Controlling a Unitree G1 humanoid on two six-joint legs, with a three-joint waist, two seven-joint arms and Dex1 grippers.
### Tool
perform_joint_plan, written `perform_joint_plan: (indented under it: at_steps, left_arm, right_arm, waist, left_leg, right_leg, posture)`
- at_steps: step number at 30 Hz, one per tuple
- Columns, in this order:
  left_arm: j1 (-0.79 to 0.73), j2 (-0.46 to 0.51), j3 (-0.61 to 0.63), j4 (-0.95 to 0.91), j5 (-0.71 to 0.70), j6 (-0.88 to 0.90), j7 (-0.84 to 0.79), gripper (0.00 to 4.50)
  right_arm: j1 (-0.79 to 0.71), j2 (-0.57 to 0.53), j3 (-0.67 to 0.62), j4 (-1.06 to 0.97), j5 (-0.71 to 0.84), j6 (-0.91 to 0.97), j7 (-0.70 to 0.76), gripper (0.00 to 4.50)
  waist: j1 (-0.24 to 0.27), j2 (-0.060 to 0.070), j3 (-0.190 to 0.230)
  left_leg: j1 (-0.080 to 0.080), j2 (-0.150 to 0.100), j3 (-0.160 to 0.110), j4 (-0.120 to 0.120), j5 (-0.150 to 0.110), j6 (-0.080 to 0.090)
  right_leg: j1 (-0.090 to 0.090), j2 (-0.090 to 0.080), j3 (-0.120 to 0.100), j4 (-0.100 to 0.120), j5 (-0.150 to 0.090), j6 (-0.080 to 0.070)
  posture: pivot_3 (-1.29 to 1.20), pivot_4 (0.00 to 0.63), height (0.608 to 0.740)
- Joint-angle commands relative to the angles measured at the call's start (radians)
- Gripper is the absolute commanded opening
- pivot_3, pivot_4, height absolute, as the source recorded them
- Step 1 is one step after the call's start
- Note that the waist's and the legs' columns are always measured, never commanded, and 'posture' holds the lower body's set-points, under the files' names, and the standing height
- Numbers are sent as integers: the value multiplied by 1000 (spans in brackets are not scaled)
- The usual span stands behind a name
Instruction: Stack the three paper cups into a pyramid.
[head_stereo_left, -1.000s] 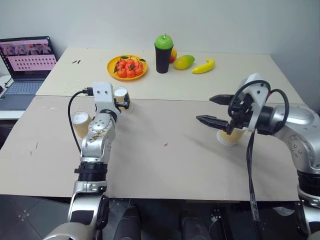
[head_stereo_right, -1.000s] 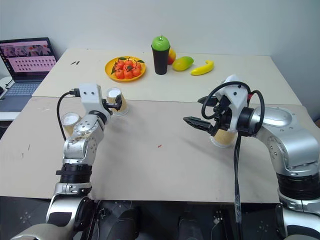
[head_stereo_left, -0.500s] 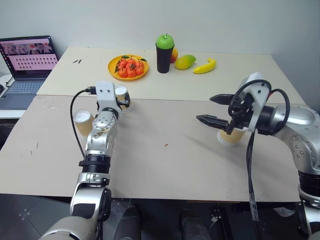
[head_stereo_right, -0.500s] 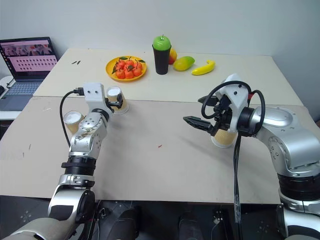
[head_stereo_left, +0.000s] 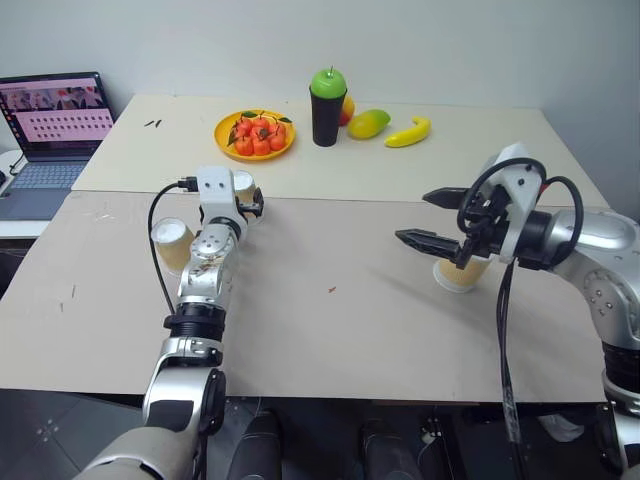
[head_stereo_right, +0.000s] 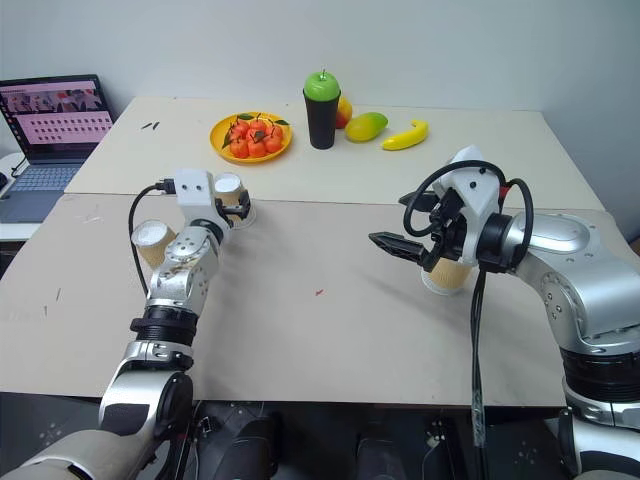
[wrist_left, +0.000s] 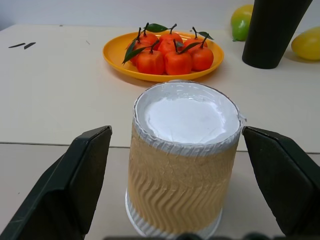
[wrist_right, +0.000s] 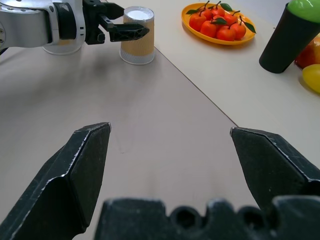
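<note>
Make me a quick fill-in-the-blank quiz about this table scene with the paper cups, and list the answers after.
1. The paper cup between the left gripper's open fingers stands ____ side up.
2. The orange plate holds small orange ____.
3. The black tumbler has a ____ apple on top.
4. The right gripper is open and holds ____.

Missing words: bottom; fruits; green; nothing
</note>
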Motion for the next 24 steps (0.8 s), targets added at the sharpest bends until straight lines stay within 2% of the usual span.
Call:
perform_joint_plan:
  at_steps: [1, 4, 8, 10, 11, 16, 24]
  left_arm:
    - [-46, 3, 1, 29, 9, -60, -12, 4475]
    - [-67, 4, 1, 66, 11, -87, -18, 4475]
    - [-82, 3, 5, 100, 7, -113, -29, 3550]
    - [-85, 2, 3, 110, 6, -126, -39, 2790]
    - [-86, 2, 2, 113, 8, -129, -40, 2644]
    - [-79, 6, -4, 93, 17, -137, -43, 2644]
    - [-63, 27, -19, -49, 48, -99, -22, 2644]
  right_arm:
    - [-26, -19, -39, -39, 10, 5, -11, 4500]
    - [-27, -20, -38, -40, 11, 5, -11, 4500]
    - [-26, -23, -40, -43, 10, 7, -13, 4500]
    - [-25, -24, -40, -44, 10, 7, -13, 4500]
    - [-25, -25, -41, -44, 10, 8, -13, 4500]
    - [-25, -30, -39, -44, 11, 7, -10, 4500]
    - [-25, -24, -26, -34, 4, -4, -5, 4500]
  waist:
    - [0, 0, 0]
    - [0, 0, 0]
    - [0, 0, 0]
    - [0, 0, 0]
    - [0, 0, 0]
    - [0, 0, 0]
    - [0, 0, 0]
  left_leg:
    - [0, 0, 0, 0, 0, 0]
    - [0, 0, 0, 0, 0, 0]
    - [0, 0, 0, 0, 0, 0]
    - [0, 0, 0, 0, 0, 0]
    - [0, 0, 0, 0, 0, 0]
    - [0, 0, 0, 0, 0, 0]
    - [0, 0, 0, 0, 0, 0]
  right_leg:
    - [0, 0, 0, 0, 0, 0]
    - [0, 0, 0, 0, 0, 0]
    - [0, 0, 0, 0, 0, 0]
    - [0, 0, 0, 0, 0, 0]
    - [0, 0, 0, 0, 0, 0]
    - [0, 0, 0, 0, 0, 0]
    - [0, 0, 0, 0, 0, 0]
  posture:
    - [0, 150, 735]
    - [0, 150, 735]
    - [0, 150, 735]
    - [0, 150, 735]
    - [0, 150, 735]
    - [0, 150, 735]
    - [0, 150, 735]
